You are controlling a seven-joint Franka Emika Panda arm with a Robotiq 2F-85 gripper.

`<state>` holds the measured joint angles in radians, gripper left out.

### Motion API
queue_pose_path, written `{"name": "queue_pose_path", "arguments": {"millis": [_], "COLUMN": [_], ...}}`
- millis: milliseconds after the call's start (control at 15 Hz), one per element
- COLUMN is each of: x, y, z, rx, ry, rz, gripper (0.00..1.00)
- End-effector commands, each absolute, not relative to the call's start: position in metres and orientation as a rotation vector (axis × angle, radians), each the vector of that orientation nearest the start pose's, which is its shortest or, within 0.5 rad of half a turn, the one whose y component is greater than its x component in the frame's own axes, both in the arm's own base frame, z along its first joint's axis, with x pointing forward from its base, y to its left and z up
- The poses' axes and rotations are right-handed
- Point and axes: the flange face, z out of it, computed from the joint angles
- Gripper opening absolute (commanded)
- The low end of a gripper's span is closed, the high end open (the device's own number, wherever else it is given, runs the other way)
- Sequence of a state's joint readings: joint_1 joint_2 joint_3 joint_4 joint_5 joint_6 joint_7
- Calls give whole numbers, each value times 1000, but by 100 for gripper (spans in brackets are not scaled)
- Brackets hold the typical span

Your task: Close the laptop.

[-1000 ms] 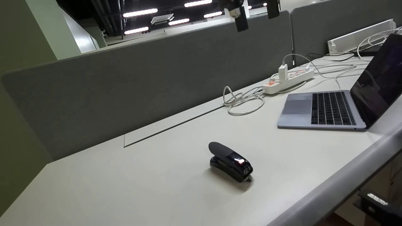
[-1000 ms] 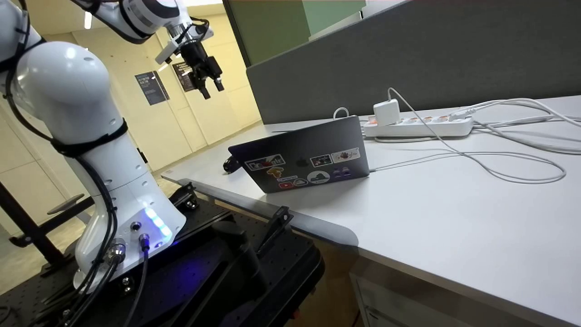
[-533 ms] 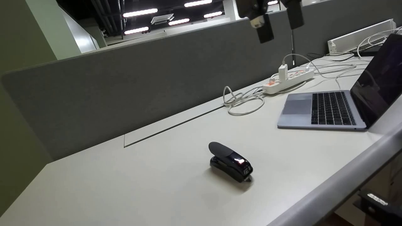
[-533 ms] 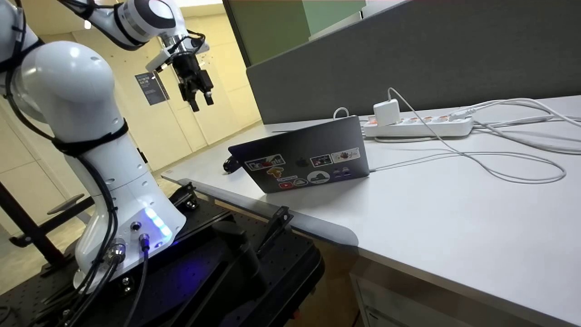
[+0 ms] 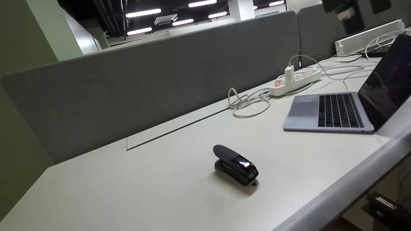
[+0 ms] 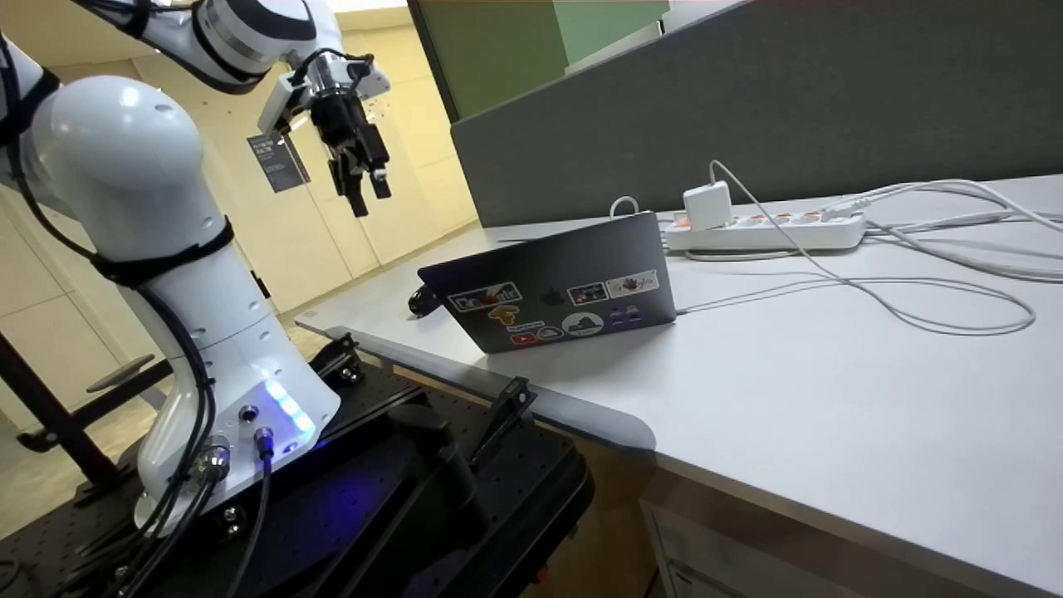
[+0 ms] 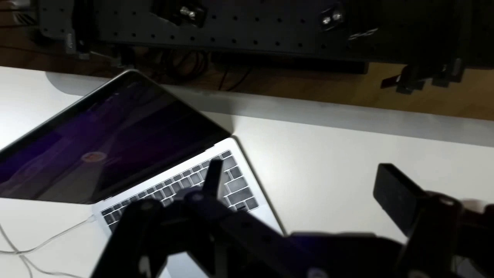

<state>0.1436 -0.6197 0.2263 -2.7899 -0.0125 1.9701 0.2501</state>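
Arm point(image 6: 170, 199) is bent, wrist point(image 6: 329, 76) held higher than laptop point(image 6: 556, 274). Gripper point(image 7: 299, 178) pointed down, held apart from laptop, fingers point(image 7: 397, 197) spread wide; in wrist view one is seen across laptop, one beside it.

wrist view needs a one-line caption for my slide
Open end effector above a desk, the laptop standing open below with a white cable plugged into its side.
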Motion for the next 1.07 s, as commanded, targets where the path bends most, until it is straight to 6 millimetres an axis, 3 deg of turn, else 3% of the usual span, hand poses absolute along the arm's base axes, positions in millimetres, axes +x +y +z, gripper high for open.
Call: {"name": "queue_pose_path", "arguments": {"millis": [0, 200, 267, 600, 1000], "x": [301, 307, 307, 307, 285], "y": [58, 44, 46, 44, 18], "z": [399, 418, 406, 416, 426], "rx": [-3377, -3311, -3334, -3314, -3322], "ry": [-246, -529, -411, -525, -596], "rz": [133, 20, 102, 35, 218], "gripper": [100, 100, 100, 100, 100]}}
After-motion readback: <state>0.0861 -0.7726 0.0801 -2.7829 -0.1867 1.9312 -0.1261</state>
